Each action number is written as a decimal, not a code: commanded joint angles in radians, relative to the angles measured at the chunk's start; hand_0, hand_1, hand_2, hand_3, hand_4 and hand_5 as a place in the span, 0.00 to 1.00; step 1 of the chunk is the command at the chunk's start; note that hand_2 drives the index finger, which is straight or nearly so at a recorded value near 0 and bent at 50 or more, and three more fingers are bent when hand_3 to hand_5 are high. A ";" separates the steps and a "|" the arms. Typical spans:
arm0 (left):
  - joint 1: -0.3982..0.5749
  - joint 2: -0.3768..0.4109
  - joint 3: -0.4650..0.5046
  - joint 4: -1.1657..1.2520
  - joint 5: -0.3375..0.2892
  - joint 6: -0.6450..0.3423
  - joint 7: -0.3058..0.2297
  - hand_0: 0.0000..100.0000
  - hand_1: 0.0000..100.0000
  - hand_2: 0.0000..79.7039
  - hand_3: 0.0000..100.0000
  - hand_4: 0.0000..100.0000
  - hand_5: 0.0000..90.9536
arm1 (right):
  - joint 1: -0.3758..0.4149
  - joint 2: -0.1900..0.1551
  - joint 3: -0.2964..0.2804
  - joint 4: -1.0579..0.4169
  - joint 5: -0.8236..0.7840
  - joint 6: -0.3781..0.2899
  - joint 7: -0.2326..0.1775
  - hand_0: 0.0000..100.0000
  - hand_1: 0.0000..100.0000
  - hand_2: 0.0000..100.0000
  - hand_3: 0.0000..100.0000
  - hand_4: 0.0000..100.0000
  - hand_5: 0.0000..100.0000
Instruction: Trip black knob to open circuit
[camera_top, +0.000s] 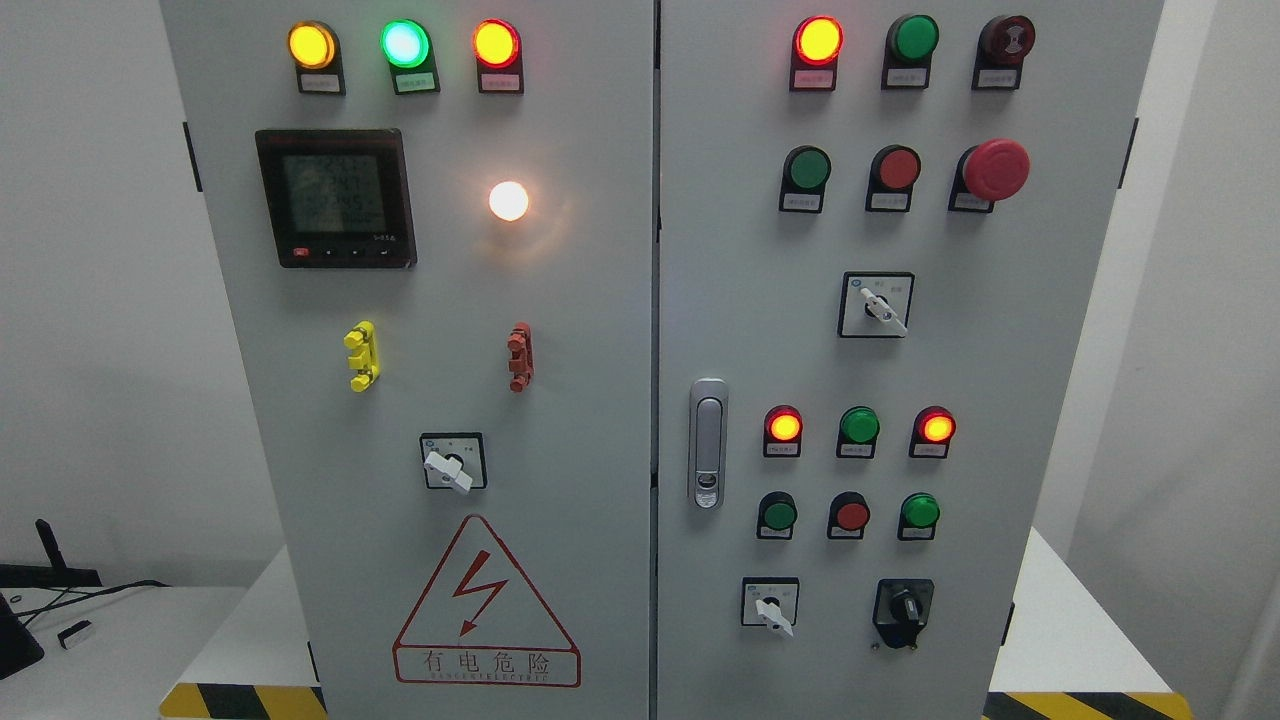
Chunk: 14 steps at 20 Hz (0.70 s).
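Observation:
The black knob (905, 610) sits at the lower right of the grey cabinet's right door (1000, 400), its handle standing roughly upright. To its left is a white rotary switch (772, 606) on a black-framed plate. No robot hand or arm appears anywhere in the head view.
The right door also carries lit red lamps (818, 40), green and red push buttons, a red mushroom stop button (995, 168), another white selector (878, 305) and a silver door latch (708, 443). The left door has a meter display (335, 197), a glowing white lamp (508, 200) and a red warning triangle (486, 605).

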<state>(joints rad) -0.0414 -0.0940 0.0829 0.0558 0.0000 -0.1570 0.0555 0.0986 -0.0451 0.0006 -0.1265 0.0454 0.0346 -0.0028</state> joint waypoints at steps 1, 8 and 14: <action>0.000 0.000 0.000 -0.001 -0.031 0.001 0.000 0.12 0.39 0.00 0.00 0.00 0.00 | 0.000 -0.004 -0.024 0.001 -0.001 -0.001 0.001 0.20 0.30 0.00 0.00 0.00 0.00; 0.000 0.000 0.000 0.001 -0.031 0.001 0.000 0.12 0.39 0.00 0.00 0.00 0.00 | 0.000 -0.002 -0.024 -0.002 0.001 -0.001 0.001 0.21 0.30 0.00 0.00 0.01 0.00; 0.000 -0.001 0.000 0.001 -0.031 0.001 0.000 0.12 0.39 0.00 0.00 0.00 0.00 | 0.000 0.004 -0.024 0.001 -0.001 -0.001 0.001 0.21 0.30 0.00 0.00 0.01 0.00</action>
<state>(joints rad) -0.0414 -0.0941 0.0828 0.0560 0.0000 -0.1570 0.0555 0.0985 -0.0457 0.0001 -0.1266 0.0453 0.0346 -0.0036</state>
